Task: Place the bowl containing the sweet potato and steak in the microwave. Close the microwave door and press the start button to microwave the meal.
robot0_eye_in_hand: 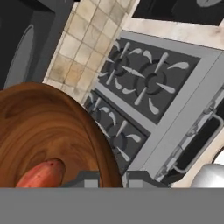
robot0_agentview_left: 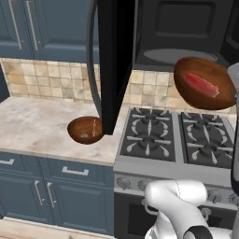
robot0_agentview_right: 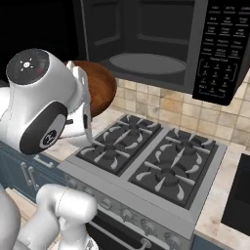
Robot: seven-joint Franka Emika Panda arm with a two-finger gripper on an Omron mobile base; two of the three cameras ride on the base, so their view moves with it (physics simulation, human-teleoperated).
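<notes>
- The tool (robot0_eye_in_hand: 103, 177) is clamped on the rim of the bowl (robot0_agentview_left: 205, 83), one dark tip on each side of the wooden wall in the hand view.
- The bowl hangs in the air above the stove (robot0_agentview_left: 179, 140), tilted, just below and in front of the open microwave (robot0_agentview_right: 146, 44).
- The steak (robot0_agentview_left: 201, 84) lies inside the bowl as a red strip; the sweet potato (robot0_eye_in_hand: 41, 174) rests near the rim by the tool.
- The microwave door (robot0_agentview_left: 114, 60) stands swung out to the left, its curved handle facing the table (robot0_agentview_left: 42, 126).
- A second wooden bowl (robot0_agentview_left: 85, 129) sits on the table beside the door's lower edge.
</notes>
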